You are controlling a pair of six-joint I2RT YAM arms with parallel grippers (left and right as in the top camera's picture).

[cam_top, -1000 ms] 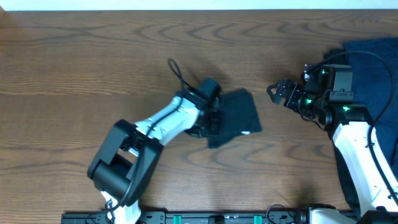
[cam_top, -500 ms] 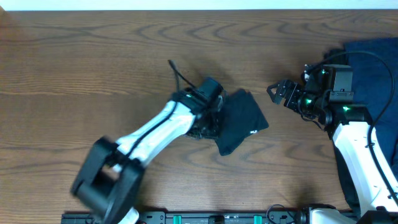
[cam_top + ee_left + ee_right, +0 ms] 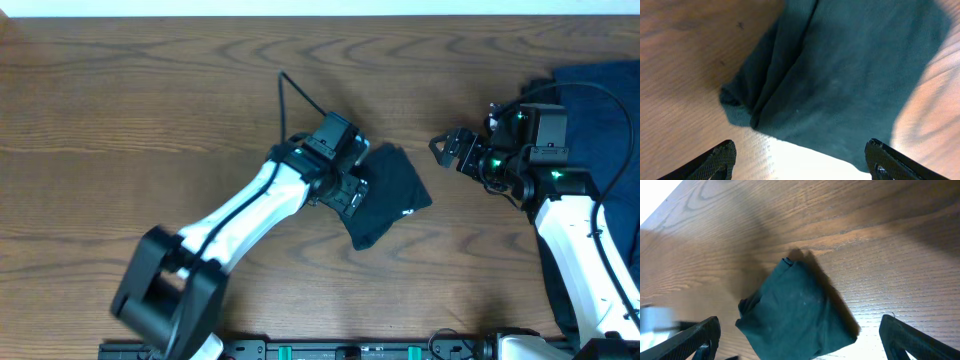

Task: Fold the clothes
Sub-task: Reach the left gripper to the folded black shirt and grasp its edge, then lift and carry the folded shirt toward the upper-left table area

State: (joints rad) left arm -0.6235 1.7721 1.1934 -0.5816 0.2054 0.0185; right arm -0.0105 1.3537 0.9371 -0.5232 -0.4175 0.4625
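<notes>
Seen from above, a wood-grain table (image 3: 150, 100) fills the frame. The left arm (image 3: 240, 205), white with black joints, reaches from the lower left edge diagonally toward the middle, and a thin black cable (image 3: 297, 100) loops above its wrist. At its end the left gripper (image 3: 356, 195) sits over the left edge of a folded black garment (image 3: 395, 190), one of the clothes. The garment lies as a compact bundle just right of the table's centre, with a small white mark (image 3: 408, 212) near its lower right edge. In the left wrist view the left gripper's fingertips (image 3: 722, 157) stand at opposite bottom corners of the picture, spread wide with nothing clamped between them. The garment (image 3: 850, 75) rests on the wood ahead of them, with layered folds along its left side. Whether the fingers touch the cloth cannot be told. To the right of the garment and apart from it, the right gripper (image 3: 438, 150) points toward it. The right wrist view shows this pincer wide and empty, its fingertips (image 3: 700, 337) at the far bottom corners and the garment (image 3: 795, 315) on the table beyond them. Green lights (image 3: 493, 160) glow on the wrist of the right arm (image 3: 580, 250), which comes up from the lower right edge. At the table's far right, a heap of navy blue fabric (image 3: 605, 90) lies loosely spread, partly hidden by that arm
</notes>
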